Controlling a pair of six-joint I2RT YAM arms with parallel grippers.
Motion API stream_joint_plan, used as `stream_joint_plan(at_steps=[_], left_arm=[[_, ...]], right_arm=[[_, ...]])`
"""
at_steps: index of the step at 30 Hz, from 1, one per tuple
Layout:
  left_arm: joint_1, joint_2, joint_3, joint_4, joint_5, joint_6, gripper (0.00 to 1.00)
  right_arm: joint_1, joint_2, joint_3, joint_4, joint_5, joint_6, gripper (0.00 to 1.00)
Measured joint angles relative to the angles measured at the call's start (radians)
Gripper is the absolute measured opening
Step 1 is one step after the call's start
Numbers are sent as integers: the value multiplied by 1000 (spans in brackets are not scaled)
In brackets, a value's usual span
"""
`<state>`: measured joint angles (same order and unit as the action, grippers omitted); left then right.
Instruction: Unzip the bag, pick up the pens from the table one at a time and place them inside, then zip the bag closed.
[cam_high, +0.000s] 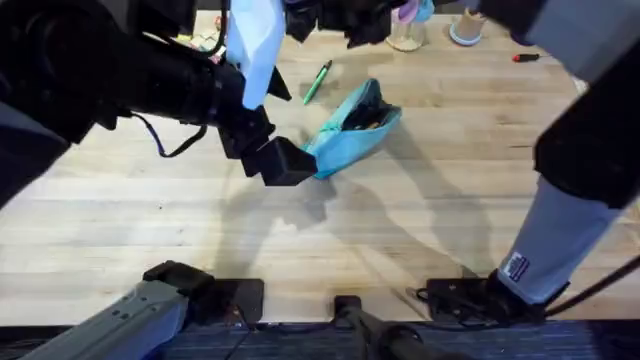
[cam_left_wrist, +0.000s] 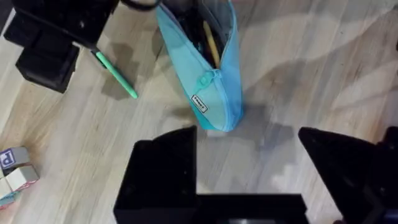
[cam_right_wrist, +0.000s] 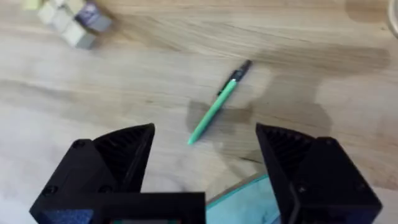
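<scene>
the turquoise pencil pouch (cam_high: 352, 128) lies on the butcher-block table (cam_high: 400, 240) a little past its middle, running diagonally, and from my seat its zipper is already drawn back: the mouth gapes at the far end and i can see slim things inside it in the left wrist view, one of them yellowish. the teal pull (cam_left_wrist: 206, 79) sits partway along the pouch, with a small label just below it. the green pen (cam_high: 317, 81) rests flat on the wood just beyond the pouch, near it but not touching, dark tip pointing away from the arms' bases. my left gripper (cam_left_wrist: 249, 168) is just off the pouch's closed near end, its black fingers spread wide with nothing between them; whether a finger brushes the fabric i cannot tell. my right gripper (cam_right_wrist: 205, 162) hangs over the pen, fingers likewise parted and empty, the pen lying between them in its wrist view and a corner of the pouch at the edge. some lettered wooden blocks (cam_right_wrist: 71, 22) sit off to the side, and a small red-handled screwdriver (cam_high: 526, 57) lies at the far right of the table.
</scene>
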<state>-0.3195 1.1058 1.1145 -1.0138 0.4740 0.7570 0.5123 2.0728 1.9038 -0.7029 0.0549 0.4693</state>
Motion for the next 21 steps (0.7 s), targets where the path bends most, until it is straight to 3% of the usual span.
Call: stream_joint_plan(at_steps=[5, 14, 21], left_arm=[[0, 0, 0, 0, 0, 0, 993], [0, 0, 0, 0, 0, 0, 994], [0, 0, 0, 0, 0, 0, 994]], right_arm=[[32, 53, 0, 55, 109, 81, 997], [63, 150, 0, 194, 162, 124, 997], [78, 212, 0, 199, 235, 223, 997]])
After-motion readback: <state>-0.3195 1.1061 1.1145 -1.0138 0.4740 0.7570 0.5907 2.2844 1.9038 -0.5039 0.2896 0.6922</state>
